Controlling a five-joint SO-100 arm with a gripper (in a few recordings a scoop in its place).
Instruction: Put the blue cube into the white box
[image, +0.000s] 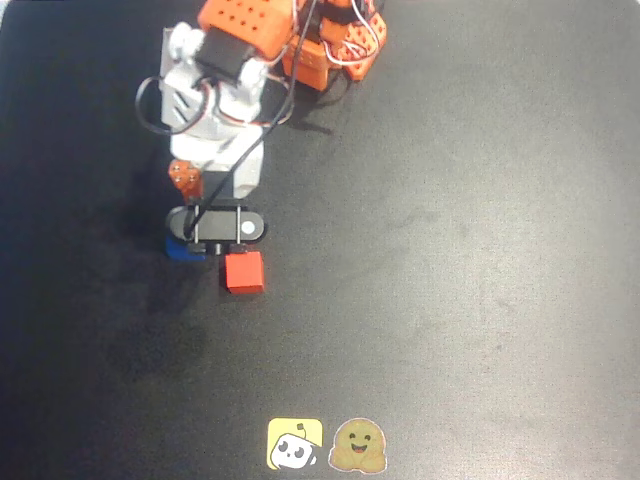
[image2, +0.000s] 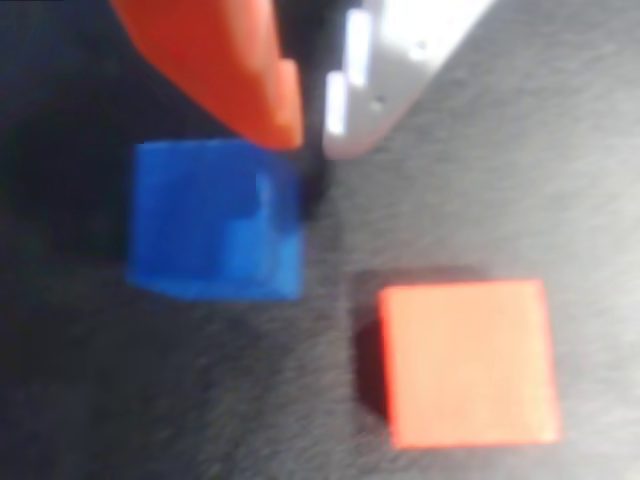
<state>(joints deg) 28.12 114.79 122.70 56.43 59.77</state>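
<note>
In the wrist view the red cube (image2: 468, 362) lies nearest on the dark surface (image2: 560, 180), with the blue cube (image2: 215, 220) beyond it to the left. Over the blue cube's far right corner the gripper (image2: 312, 125) shows its jaws narrowly parted, orange finger (image2: 225, 60) beside white, holding nothing.
</note>
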